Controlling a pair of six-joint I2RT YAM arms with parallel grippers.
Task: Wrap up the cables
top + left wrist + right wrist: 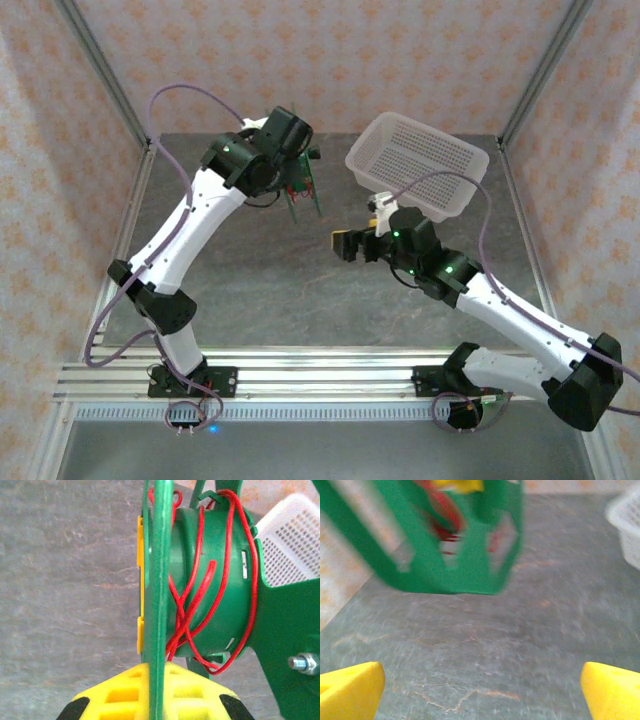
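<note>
Above the table (250, 290), left gripper (157, 695) pinches a green reel (210, 580) of red cables (197, 597); at its five o'clock, right gripper (482, 685) gapes empty.

A grey tabletop (270, 290) with a marbled, stone-like look and faint orange veins. A white perforated plastic basket (418, 160) sits near its far right corner. Silver metal rails (320, 385) run along the near edge.

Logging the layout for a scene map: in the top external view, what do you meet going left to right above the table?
green reel → right gripper → white basket
</note>
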